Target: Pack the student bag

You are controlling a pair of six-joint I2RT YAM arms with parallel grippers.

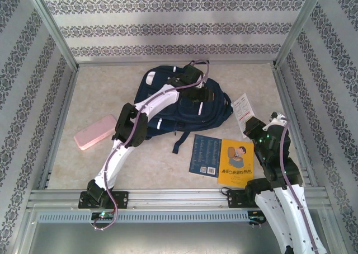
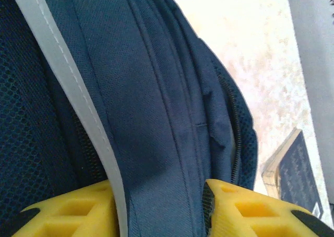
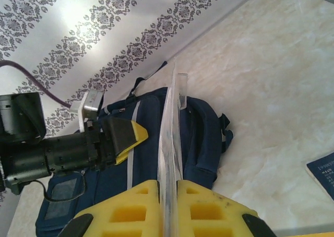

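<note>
left gripper (image 2: pixel 159 203): jaws part-spread astride a fold of the large navy-blue fabric backpack (image 2: pixel 156 91), firm pinch not discernible | right gripper (image 3: pixel 169 195): jaws pressed together on a thin white plastic-sleeved card (image 3: pixel 171 117), seen edge-on at the wrist, printed face seen from above (image 1: pixel 241 109) | backpack laid mid-table (image 1: pixel 215 111), partly covered by the left arm (image 1: pixel 151 106) | flat pink case (image 1: pixel 95 132) well apart leftward; blue-and-yellow book (image 1: pixel 222 156) near the front

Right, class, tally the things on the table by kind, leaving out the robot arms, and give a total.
student bag: 1
pink case: 1
book: 1, the blue-and-yellow book
white leaflet: 1, held in the right pincer
Total: 4
</note>
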